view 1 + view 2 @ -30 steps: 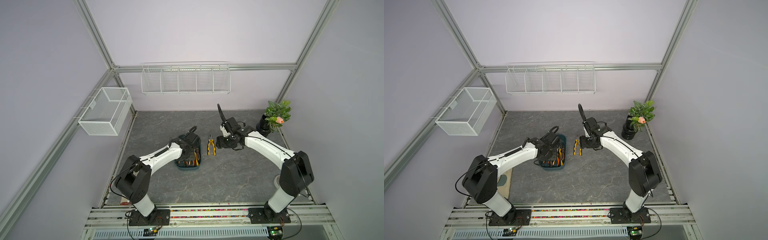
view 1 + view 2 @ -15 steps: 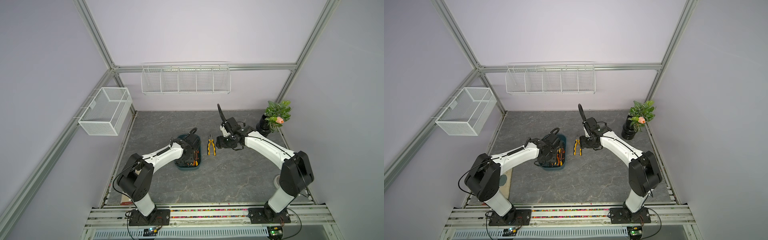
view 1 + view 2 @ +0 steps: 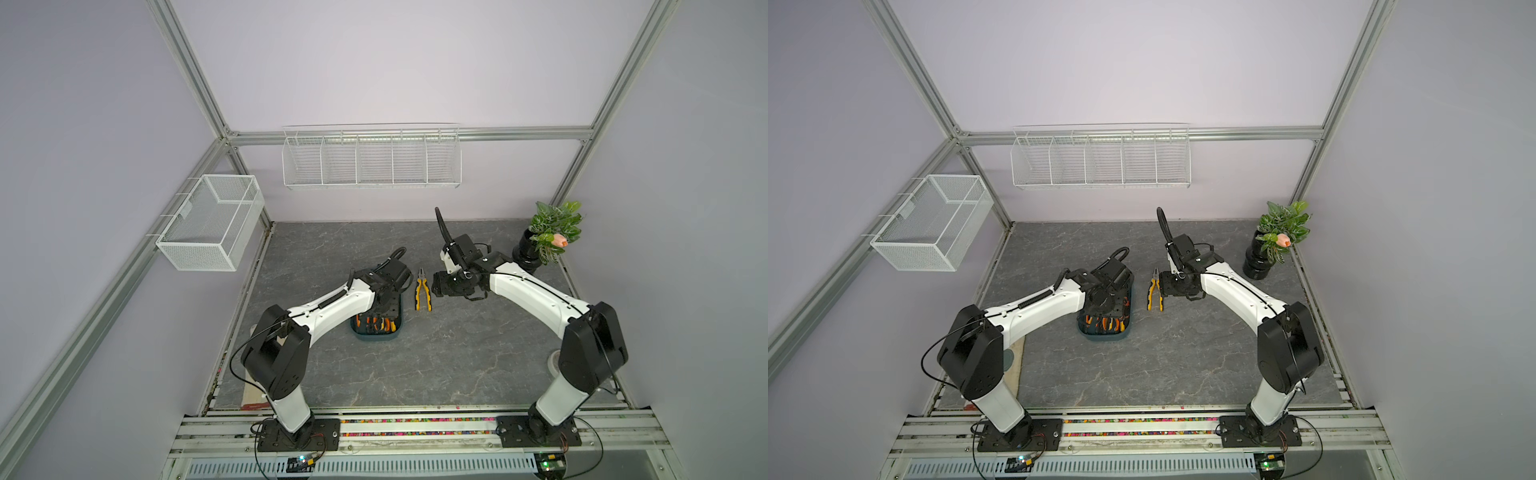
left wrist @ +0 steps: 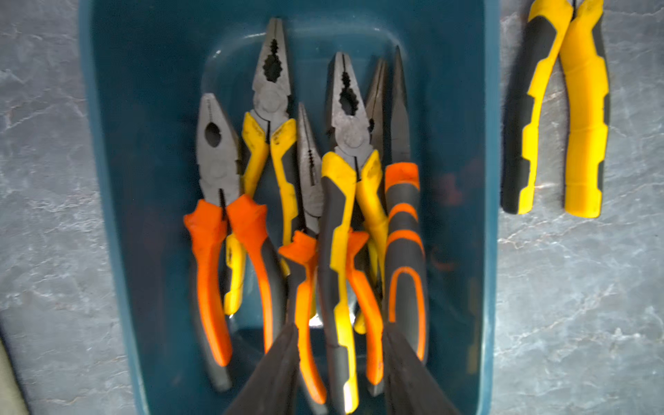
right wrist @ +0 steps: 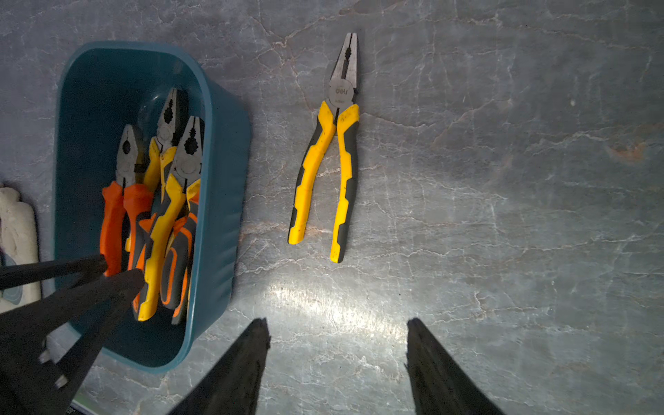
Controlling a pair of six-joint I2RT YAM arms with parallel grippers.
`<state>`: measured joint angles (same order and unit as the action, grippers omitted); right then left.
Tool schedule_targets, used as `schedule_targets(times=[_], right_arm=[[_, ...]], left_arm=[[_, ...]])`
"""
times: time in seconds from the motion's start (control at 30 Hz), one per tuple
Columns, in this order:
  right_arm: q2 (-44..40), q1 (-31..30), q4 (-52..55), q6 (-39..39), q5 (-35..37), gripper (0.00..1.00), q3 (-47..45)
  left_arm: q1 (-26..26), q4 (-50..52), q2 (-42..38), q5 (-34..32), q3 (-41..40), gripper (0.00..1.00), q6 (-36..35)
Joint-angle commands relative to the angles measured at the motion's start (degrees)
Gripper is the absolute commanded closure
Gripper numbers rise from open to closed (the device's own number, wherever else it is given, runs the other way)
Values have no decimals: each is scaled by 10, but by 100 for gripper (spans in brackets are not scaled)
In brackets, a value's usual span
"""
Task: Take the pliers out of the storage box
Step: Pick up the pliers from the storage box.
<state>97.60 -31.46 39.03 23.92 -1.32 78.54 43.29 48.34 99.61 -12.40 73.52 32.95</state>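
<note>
The dark teal storage box (image 3: 376,336) (image 3: 1105,336) (image 4: 107,179) (image 5: 222,179) sits mid-table with several orange-handled and yellow-handled pliers (image 4: 337,215) (image 5: 161,215) lying side by side in it. One yellow-and-black pair of pliers (image 3: 422,289) (image 3: 1155,293) (image 4: 553,118) (image 5: 323,161) lies on the table just right of the box. My left gripper (image 4: 341,334) (image 5: 122,271) reaches into the box, part open, its fingers (image 4: 284,359) straddling three handle ends; contact is too blurred to judge. My right gripper (image 5: 337,323) (image 3: 436,284) hangs open over bare table beside the loose pair.
A potted plant (image 3: 548,237) stands at the back right corner. White wire baskets hang on the left wall (image 3: 212,226) and the back wall (image 3: 370,160). A pale flat item (image 5: 18,233) lies on the table left of the box.
My left wrist has shifted a little along the box toward its far end, over the handles. The right arm and the loose pliers have not moved.
</note>
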Motion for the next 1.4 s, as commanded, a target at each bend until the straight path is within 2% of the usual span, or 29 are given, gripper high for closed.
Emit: schedule_targets(times=[0.0, 0.63, 0.8, 0.93, 1.07, 1.37], right_arm=[[-1, 7, -7, -6, 0, 36, -14], [-4, 23, -26, -1, -17, 36, -41], [-5, 22, -28, 1, -17, 36, -45], [-5, 23, -29, 1, -17, 36, -47], [-5, 23, -31, 2, -17, 36, -47], [-12, 20, -20, -8, 3, 37, -44]], left_arm=[[0, 17, 26, -10, 3, 64, 7], [12, 5, 80, -33, -23, 70, 8], [12, 2, 76, -37, -29, 79, 9], [12, 8, 66, -39, -26, 93, 8], [12, 17, 60, -44, -18, 100, 4], [5, 46, 37, -78, 2, 100, -12]])
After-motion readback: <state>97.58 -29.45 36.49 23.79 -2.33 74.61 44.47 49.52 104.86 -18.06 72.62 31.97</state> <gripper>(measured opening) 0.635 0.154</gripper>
